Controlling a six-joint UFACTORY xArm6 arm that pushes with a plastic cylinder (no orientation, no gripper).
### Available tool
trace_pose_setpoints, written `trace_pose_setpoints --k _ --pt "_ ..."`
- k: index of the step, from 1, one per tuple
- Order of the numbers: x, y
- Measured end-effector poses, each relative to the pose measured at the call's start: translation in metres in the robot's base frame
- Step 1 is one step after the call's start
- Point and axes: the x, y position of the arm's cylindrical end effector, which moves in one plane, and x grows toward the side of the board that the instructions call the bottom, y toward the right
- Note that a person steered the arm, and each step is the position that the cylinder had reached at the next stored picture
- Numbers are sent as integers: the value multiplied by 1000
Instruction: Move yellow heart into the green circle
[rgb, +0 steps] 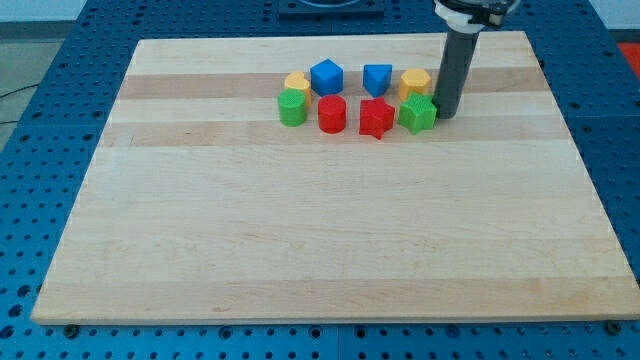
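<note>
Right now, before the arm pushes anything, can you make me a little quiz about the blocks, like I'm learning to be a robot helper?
1. True or false: my tip is close beside the green star-shaped block, on that block's right in the view.
2. How many blocks lie on the wooden board altogether? A) six B) eight C) ten
3. Fill in the colour: the block just above the green round block in the view is ____.

Key
1. True.
2. B, eight, in two rows of four.
3. Yellow: the yellow block sits right behind the green round one.
</note>
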Motion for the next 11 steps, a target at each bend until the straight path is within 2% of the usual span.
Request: trace_pose_setpoints --k 2,3,5,6,8,9,11 --pt "-4 -5" --pt "-16 25" --pt "-94 20" --pt "-106 -37" --pt "-94 -137" --pt "-94 -168" --pt "-100 -183"
